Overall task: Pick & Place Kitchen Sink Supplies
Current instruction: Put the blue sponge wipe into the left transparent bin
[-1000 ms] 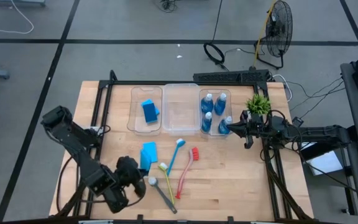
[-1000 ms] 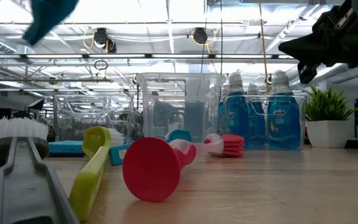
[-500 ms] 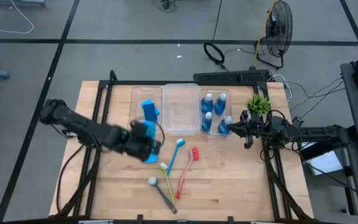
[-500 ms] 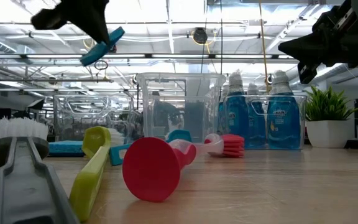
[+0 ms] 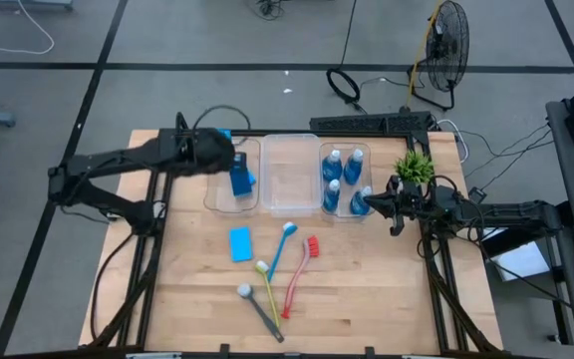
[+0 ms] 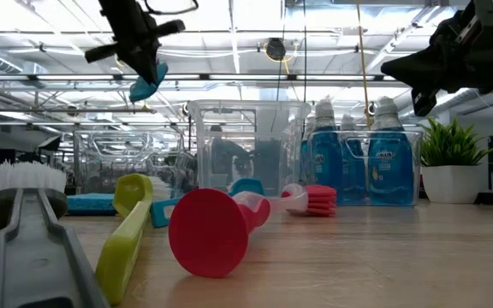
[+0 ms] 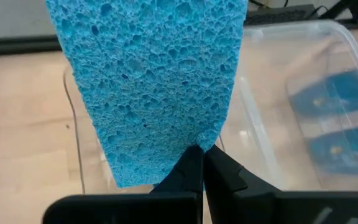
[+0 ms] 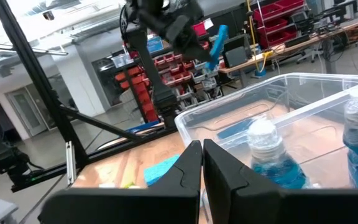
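Observation:
My left gripper (image 5: 222, 150) is shut on a flat blue sponge (image 7: 148, 81) and hovers over the far left end of the left clear bin (image 5: 217, 189). Two more sponges (image 5: 240, 179) lie in that bin, and another sponge (image 5: 240, 243) lies flat on the table. Several bottles of blue liquid (image 5: 333, 191) stand in the right bin. My right gripper (image 5: 372, 202) is shut and empty beside that bin's right wall. The blue (image 5: 283, 239), red (image 5: 302, 264), yellow-green (image 5: 267, 284) and grey (image 5: 257, 309) brushes lie on the table. My left gripper pinches the sponge between its two fingers at one narrow end, near a corner (image 7: 191, 134). The fingers come from above, and the sponge (image 6: 148, 83) hangs tilted below them, lifted clear of the bin and table.
An empty clear bin (image 5: 290, 175) sits between the sponge bin and the bottle bin. A small green potted plant (image 5: 414, 166) stands at the far right, close to my right arm. Bare wood lies along the near edge and the left side.
My left arm has swung from the table's near left corner, past the sponge lying on the table, toward the far edge and now hangs over the left bin. It carried the blue sponge aloft the whole way. My right arm has kept still.

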### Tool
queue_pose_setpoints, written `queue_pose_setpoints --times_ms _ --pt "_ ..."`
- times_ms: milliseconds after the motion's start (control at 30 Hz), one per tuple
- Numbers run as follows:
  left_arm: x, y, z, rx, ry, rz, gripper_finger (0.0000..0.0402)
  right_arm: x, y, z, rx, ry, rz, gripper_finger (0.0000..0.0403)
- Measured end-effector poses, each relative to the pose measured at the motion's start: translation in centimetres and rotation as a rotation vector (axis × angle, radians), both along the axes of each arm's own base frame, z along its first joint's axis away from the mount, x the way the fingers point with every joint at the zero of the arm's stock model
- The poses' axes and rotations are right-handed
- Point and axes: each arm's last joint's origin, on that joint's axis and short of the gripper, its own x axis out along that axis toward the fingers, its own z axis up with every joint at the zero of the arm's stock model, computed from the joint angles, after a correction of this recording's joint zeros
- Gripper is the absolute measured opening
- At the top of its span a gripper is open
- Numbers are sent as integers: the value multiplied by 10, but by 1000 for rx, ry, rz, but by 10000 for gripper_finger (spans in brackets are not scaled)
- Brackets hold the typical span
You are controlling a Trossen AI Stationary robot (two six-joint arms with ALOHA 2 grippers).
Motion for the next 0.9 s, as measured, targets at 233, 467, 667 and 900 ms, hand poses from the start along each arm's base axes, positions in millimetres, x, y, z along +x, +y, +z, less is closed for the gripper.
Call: queue_pose_setpoints --times_ms 233,467,667,900 --pt "-7 31 -5 -50 39 15 0 0 0 0 0 0 1 4" --pt "-8 47 -49 -161 -24 1 0 0 0 0 0 0 1 4" --pt "-19 52 -90 -276 -46 46 0 0 0 0 0 0 1 4" --pt "-16 53 -100 -309 -124 28 0 0 0 0 0 0 0 4"
